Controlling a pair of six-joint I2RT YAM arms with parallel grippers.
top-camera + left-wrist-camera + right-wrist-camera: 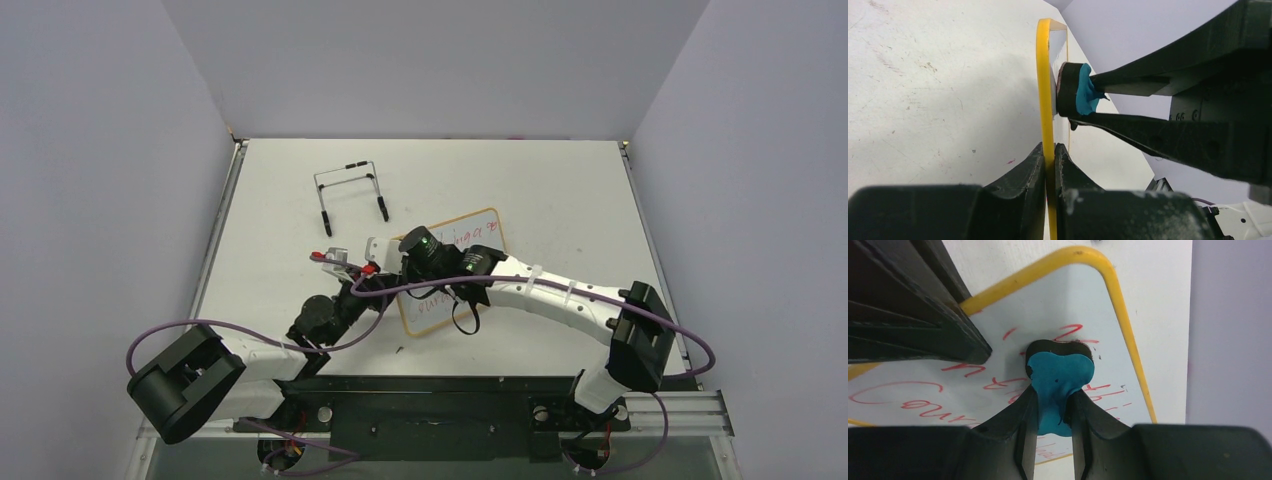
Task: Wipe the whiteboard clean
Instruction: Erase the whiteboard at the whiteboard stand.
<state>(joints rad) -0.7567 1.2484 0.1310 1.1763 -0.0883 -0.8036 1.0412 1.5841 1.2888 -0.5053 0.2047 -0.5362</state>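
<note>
Inspection of the work area finds the whiteboard (478, 236) near the middle of the table (560, 190), turned at an angle, with both arms converging on it. The left gripper (1049, 150) is pressed together on the board's yellow frame. In the left wrist view the frame edge (1044, 75) runs straight up between the two dark fingers with no gap visible on either side. The right gripper (1054, 400) pinches the narrow waist of a blue eraser (1058, 375), and its jaws are drawn in against the eraser's sides. The eraser's dark felt face lies flat against the writing surface close to the rounded corner of the frame. The left wrist view confirms this contact, showing the dark pad touching the board's face just above the left fingers. Red handwriting (973, 385) covers most of the board in several lines, and strokes are visible on both sides of the eraser and below it. From the top view the board appears lifted or tipped off the table on the left arm's side, though the arms cover too much of it to establish whether any edge rests on the surface. A silver wire easel stand (350, 195) sits on the table well apart from the board, toward the far left. A purple cable from the right arm crosses above the near half of the board.
</note>
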